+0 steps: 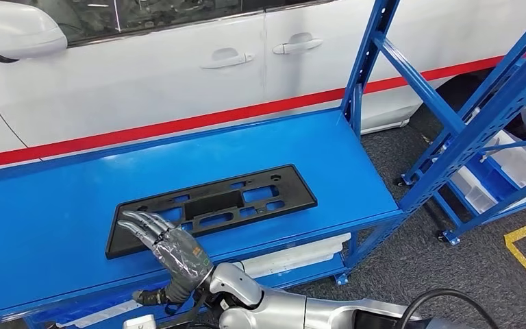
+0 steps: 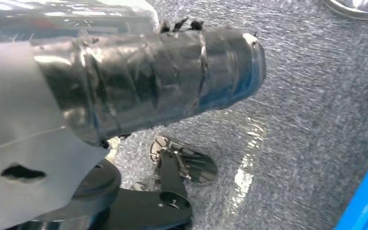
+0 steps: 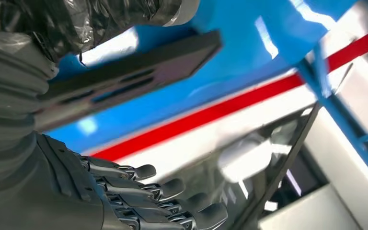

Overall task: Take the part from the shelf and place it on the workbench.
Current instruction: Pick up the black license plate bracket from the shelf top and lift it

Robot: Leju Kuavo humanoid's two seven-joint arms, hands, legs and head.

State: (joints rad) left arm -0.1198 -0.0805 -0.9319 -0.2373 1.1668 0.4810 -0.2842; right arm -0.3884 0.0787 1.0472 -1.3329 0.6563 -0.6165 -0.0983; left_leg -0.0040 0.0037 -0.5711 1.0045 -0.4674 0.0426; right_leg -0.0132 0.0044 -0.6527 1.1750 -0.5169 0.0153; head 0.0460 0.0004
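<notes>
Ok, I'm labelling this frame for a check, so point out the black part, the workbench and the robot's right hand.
black part [image 1: 284,179]: head view, on its solid right end.
workbench [image 1: 55,205]: head view, on the bare blue top left of the part.
right hand [image 1: 171,250]: head view, on the wrapped back of the hand.

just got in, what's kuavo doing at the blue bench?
The black plastic part lies flat on the blue workbench, beside the white car. The right robot hand is at the part's near left corner with its fingers stretched out and apart, gripping nothing; whether the fingertips touch the part isn't clear. The left robot hand hangs over the grey floor, wrapped in black tape, its state unclear. Placement looks done.
</notes>
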